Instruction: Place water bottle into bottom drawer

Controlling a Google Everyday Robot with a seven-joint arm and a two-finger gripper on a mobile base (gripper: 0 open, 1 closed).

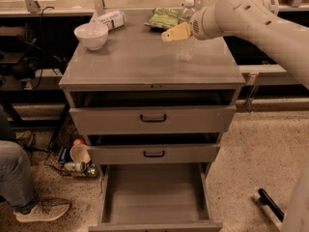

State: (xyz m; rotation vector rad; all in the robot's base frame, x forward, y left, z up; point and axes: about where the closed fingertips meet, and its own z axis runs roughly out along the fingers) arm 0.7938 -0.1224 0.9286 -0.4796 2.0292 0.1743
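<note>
The water bottle (185, 52), clear with a white cap, stands right of centre on the grey cabinet top (140, 62), leaning slightly. My gripper (177, 32), tan at its tip on a white arm coming in from the right, sits at the bottle's mid height and covers part of it. The bottom drawer (154, 192) is pulled out wide below, and its flat grey floor is bare. The two upper drawers with black handles are each pulled out a little.
A white bowl (91, 35) and a white packet (110, 18) sit at the top's back left, and a green snack bag (163, 17) lies beside the bottle. A person's leg and shoe (29, 202) and floor clutter (77, 159) are at the left. A black bar (270, 204) lies on the floor to the right.
</note>
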